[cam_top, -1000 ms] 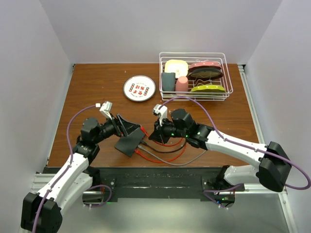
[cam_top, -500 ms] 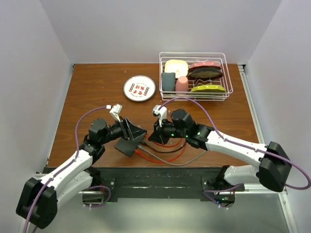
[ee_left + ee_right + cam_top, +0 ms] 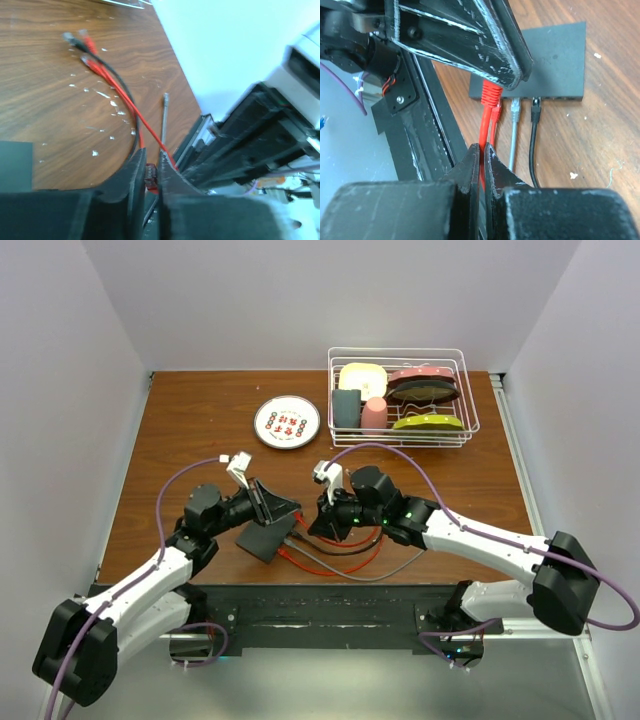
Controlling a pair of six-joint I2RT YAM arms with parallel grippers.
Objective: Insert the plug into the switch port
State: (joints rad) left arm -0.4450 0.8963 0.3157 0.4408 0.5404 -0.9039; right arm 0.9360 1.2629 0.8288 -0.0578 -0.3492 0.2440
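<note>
The dark-grey switch [image 3: 262,539] [image 3: 555,55] lies flat near the table's front edge, its port row facing right. A grey plug [image 3: 515,105] and a black plug [image 3: 536,107] sit in its ports. My left gripper [image 3: 290,510] [image 3: 151,159] is shut on the red plug [image 3: 150,175] [image 3: 490,92], which is held in the air well above the switch, not seated in a port. My right gripper [image 3: 318,523] [image 3: 481,147] is shut on that plug's red cable [image 3: 484,125], just behind it.
Red, black and grey cables [image 3: 340,555] loop across the wood to the switch's right. A round white plate [image 3: 287,421] lies at the back. A wire dish rack [image 3: 400,350] with dishes stands at the back right. The black front rail [image 3: 427,125] runs close by.
My left gripper moved a little right in the air above the switch and shut on the red plug. The right gripper stayed shut on the red cable, barely shifting.
</note>
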